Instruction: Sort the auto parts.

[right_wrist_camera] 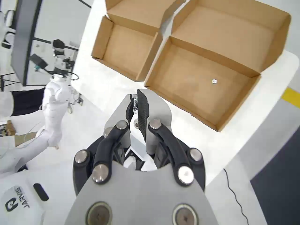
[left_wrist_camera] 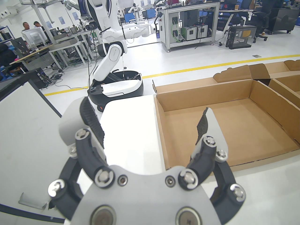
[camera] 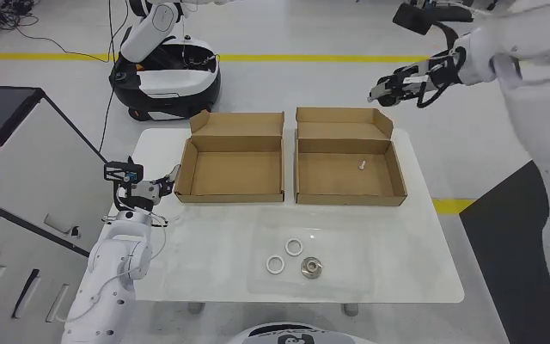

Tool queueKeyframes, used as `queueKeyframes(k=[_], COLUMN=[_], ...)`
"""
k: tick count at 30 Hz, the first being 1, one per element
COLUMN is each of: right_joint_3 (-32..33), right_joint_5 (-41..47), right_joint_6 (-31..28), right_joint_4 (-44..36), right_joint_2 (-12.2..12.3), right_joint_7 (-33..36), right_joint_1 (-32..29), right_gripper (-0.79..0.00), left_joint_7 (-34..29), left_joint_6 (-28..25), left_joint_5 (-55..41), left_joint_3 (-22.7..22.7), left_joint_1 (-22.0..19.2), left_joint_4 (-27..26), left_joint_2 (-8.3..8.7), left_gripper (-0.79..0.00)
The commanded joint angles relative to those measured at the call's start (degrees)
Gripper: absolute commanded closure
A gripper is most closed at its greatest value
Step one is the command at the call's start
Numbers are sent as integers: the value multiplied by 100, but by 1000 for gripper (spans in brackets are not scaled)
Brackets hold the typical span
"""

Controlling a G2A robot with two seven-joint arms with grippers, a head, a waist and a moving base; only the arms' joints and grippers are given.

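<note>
Bolt (right_wrist_camera: 134, 103) pinched between right gripper (right_wrist_camera: 136, 94) fingers. Threaded shank lined up with fingers, long axis running out toward tips. Jaws almost closed, clamped on bolt, nothing else touched. Gripper held high, seen beyond far side of right box (camera: 351, 199) in top view. Small fastener (camera: 362, 162) lying inside that box. Left gripper (left_wrist_camera: 146, 108) spread wide, nothing held, poised over table (camera: 215, 258) edge beside left box (camera: 230, 198). White rings (camera: 275, 264) and metal flanged part (camera: 311, 268) lying on table, near front.
</note>
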Motion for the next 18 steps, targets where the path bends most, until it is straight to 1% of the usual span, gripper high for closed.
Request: queueKeyframes(k=[1,5,9,14,18], right_joint_3=[-633,-1710,-2530,-3186,-3448], right_joint_5=[-127,-274,-165,-113,-157], right_joint_6=[1,-82,-119,-57,17], right_joint_4=[280,818,1250,1721,2083], right_joint_2=[-89,-318,-568,-873,-1100], right_joint_7=[-1,-1,-1,-1,-64], right_joint_1=[391,905,1157,1196,1036], right_gripper=[0,0,0,0,0], left_joint_7=[0,0,0,0,0], left_joint_6=[0,0,0,0,0], left_joint_5=[0,0,0,0,0], left_joint_3=[0,0,0,0,0], left_joint_1=[0,0,0,0,0], left_joint_4=[0,0,0,0,0], left_joint_2=[0,0,0,0,0], left_gripper=[-785,-785,-785,-785,-785])
